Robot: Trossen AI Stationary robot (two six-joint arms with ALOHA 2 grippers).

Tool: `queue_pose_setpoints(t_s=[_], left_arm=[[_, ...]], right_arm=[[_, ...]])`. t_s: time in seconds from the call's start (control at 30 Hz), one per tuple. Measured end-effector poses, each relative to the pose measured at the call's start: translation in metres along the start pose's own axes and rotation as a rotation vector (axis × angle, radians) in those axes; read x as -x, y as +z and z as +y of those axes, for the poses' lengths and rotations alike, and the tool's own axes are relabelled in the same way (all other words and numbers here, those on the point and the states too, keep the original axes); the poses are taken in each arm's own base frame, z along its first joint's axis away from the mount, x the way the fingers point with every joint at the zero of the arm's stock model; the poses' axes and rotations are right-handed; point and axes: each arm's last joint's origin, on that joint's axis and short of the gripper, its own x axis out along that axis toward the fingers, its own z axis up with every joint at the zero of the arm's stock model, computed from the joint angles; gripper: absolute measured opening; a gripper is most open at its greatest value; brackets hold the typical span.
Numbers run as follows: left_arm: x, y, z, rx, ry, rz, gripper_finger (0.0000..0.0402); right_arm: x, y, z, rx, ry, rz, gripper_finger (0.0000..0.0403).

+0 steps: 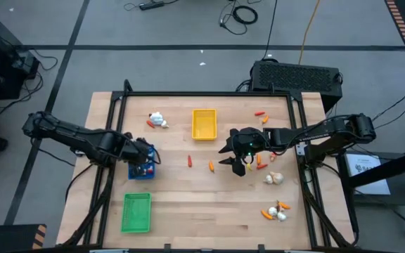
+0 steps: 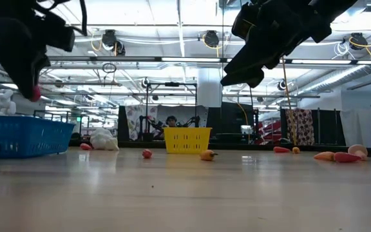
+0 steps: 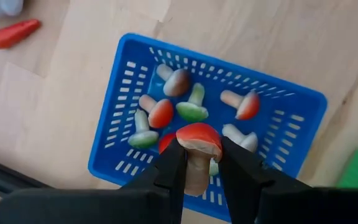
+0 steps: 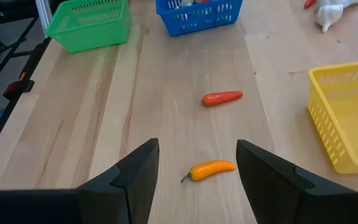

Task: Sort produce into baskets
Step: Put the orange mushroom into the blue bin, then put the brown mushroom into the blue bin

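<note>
My left gripper (image 3: 197, 171) is above the blue basket (image 3: 126, 121), shut on a red-capped toy mushroom (image 3: 197, 146); the basket holds several red and green mushrooms. In the high view the left gripper (image 1: 143, 153) is over the blue basket (image 1: 140, 171). My right gripper (image 4: 197, 171) is open and empty above the table, over an orange pepper (image 4: 211, 169); a red pepper (image 4: 222, 98) lies farther on. The yellow basket (image 1: 204, 124) and the green basket (image 1: 136, 212) stand on the table. More produce lies at the right (image 1: 273, 179) and far left (image 1: 158, 120). My left gripper pinches the mushroom's pale stem (image 3: 196, 168), just under the red cap, between its two fingers. The fingers point down from above. The mushroom is lifted clear above the blue basket, cap away from the gripper.
A white bulb and red piece (image 4: 328, 15) lie near the far edge. Loose pieces lie at the near right (image 1: 276, 211) and far right (image 1: 260, 114). Bare wood lies between the green basket and the right-hand produce.
</note>
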Motion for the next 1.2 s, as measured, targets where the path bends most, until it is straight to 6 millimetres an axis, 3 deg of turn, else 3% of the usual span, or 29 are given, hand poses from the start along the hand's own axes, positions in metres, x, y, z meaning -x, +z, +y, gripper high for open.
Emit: queue_pose_setpoints(t_s=[0.17, 0.4, 0.83, 1.03, 1.2], left_arm=[[-0.002, 0.0, 0.001, -0.001, 0.032, -0.015, 0.0091], [-0.002, 0.0, 0.001, -0.007, 0.049, -0.029, 0.0126], [-0.002, 0.006, -0.001, -0.089, 0.061, -0.107, 0.0142], [-0.001, 0.013, -0.006, -0.177, 0.06, -0.203, 0.0142], [-0.003, 0.028, -0.016, -0.319, 0.053, -0.409, 0.0142]], right_arm=[[0.0, 0.0, 0.0, -0.002, 0.0, 0.001, 0.0205], [0.0, -0.002, 0.0, -0.043, -0.003, 0.016, 0.0205], [0.013, -0.017, 0.0, -0.304, -0.055, 0.189, 0.0205], [0.03, -0.025, 0.015, -0.488, -0.011, 0.309, 0.0205], [0.045, -0.029, 0.044, -0.665, 0.012, 0.462, 0.0205]])
